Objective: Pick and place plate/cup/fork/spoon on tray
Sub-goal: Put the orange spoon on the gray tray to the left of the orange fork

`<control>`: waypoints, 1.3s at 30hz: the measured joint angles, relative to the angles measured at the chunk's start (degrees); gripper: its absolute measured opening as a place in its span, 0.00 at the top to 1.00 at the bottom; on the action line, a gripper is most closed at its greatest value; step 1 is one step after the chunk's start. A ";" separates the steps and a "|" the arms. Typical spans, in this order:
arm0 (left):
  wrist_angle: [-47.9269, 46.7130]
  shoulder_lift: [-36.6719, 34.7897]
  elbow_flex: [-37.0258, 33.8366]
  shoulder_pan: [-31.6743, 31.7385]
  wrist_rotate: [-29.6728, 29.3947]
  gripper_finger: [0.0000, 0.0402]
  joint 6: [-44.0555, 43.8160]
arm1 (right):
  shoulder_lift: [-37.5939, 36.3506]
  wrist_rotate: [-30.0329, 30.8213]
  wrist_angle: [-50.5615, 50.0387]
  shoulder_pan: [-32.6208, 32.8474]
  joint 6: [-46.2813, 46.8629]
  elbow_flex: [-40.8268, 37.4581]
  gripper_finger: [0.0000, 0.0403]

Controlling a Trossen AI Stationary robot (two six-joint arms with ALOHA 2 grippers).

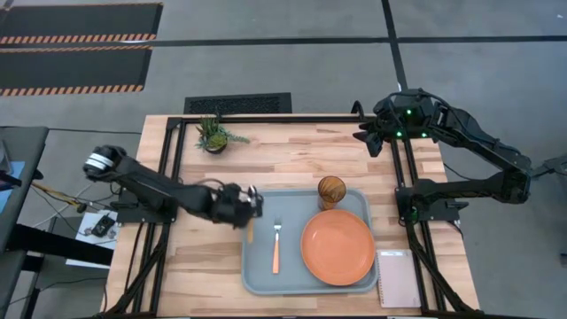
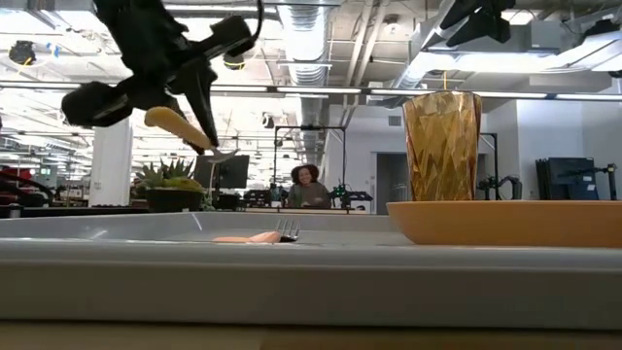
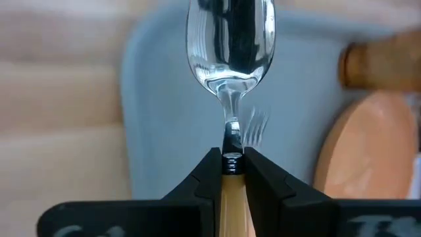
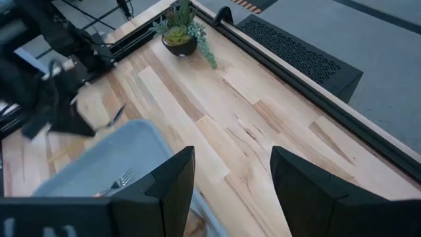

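One plate [image 1: 337, 247], one cup [image 1: 331, 190] and one fork [image 1: 275, 245] lie on the tray [image 1: 259, 282]. The left gripper [image 1: 252, 206] clamps the one spoon [image 3: 230, 46] above the tray's edge. The right gripper [image 4: 230, 178] waits spread apart.

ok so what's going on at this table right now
The left pincer is shut on the spoon, holding it in the air at the tray's left edge. The plate, cup and fork already sit on the tray. The right pincer waits open above the table's far right corner, holding nothing.
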 joint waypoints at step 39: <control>-9.81 25.40 19.15 -5.81 2.11 0.91 -8.92 | -0.02 -0.19 -2.69 0.04 -1.53 0.00 0.45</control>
